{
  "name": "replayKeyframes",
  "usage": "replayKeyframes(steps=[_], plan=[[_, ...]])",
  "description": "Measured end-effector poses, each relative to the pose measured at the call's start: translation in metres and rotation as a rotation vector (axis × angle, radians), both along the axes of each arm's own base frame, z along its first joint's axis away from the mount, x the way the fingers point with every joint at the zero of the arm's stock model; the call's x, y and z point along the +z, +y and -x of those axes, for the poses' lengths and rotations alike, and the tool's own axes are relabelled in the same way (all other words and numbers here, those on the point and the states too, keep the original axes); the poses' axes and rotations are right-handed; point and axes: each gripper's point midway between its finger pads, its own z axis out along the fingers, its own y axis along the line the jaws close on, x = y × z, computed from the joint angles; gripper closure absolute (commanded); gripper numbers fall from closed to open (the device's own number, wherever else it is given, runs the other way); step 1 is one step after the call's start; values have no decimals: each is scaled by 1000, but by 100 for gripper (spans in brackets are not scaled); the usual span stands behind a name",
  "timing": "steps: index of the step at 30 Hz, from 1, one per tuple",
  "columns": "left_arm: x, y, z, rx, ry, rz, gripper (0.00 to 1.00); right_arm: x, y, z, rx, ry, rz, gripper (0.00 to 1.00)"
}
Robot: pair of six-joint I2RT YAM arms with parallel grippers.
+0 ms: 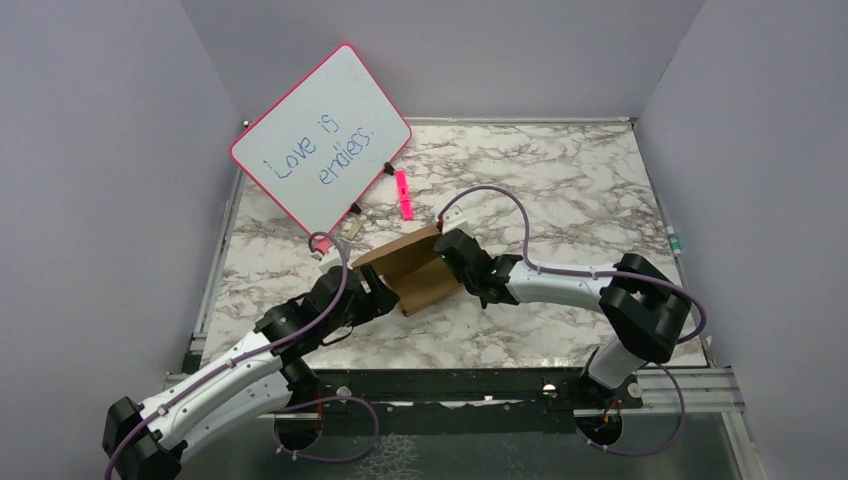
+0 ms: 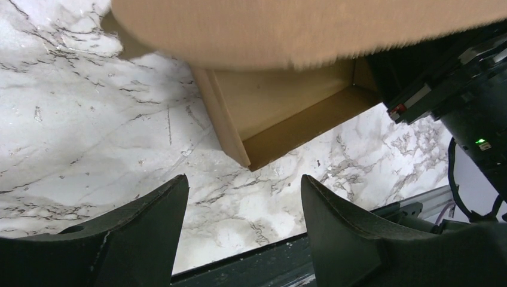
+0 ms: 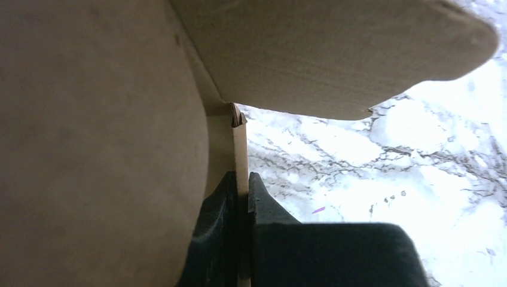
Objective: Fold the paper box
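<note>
brown paper box (image 1: 415, 268), half-folded, mid-table

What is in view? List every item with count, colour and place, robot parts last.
paper box: one, brown, table centre, partly folded, between the two grippers.
whiteboard: one, white with a pink rim and blue writing, far-left corner.
marker: one, pink, lying right of the whiteboard, behind the box.
small black pieces: two, by the whiteboard's lower edge; too small to identify.
table: one, white and grey marble pattern, under everything.
left gripper: one, black, open, at the box's left side, holding nothing.
right gripper: one, black, shut on a wall of the box.
</note>
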Motion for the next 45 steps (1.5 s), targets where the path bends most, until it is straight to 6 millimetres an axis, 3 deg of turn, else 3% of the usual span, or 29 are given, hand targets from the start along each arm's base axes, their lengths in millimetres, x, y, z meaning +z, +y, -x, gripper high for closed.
replayKeyframes(steps=[6,11,23,28,33,45], plan=[[-17,-3,-2,3,24,-19,29,-6,7,-14,-19,-28,35,89],[-22,-9,-9,-1,21,-30,30,-27,6,-15,-44,0,61,87],[-40,-11,-28,-9,-6,-142,41,-28,6,-14,-66,5,38,77],[-36,-12,-41,-8,-41,-191,47,-31,2,-10,-76,16,32,72],[-37,-15,-52,-15,-61,-248,51,-27,-7,-5,-83,26,16,69],[-50,-9,-55,-35,-58,-328,52,-2,-9,-6,-85,43,-89,56]])
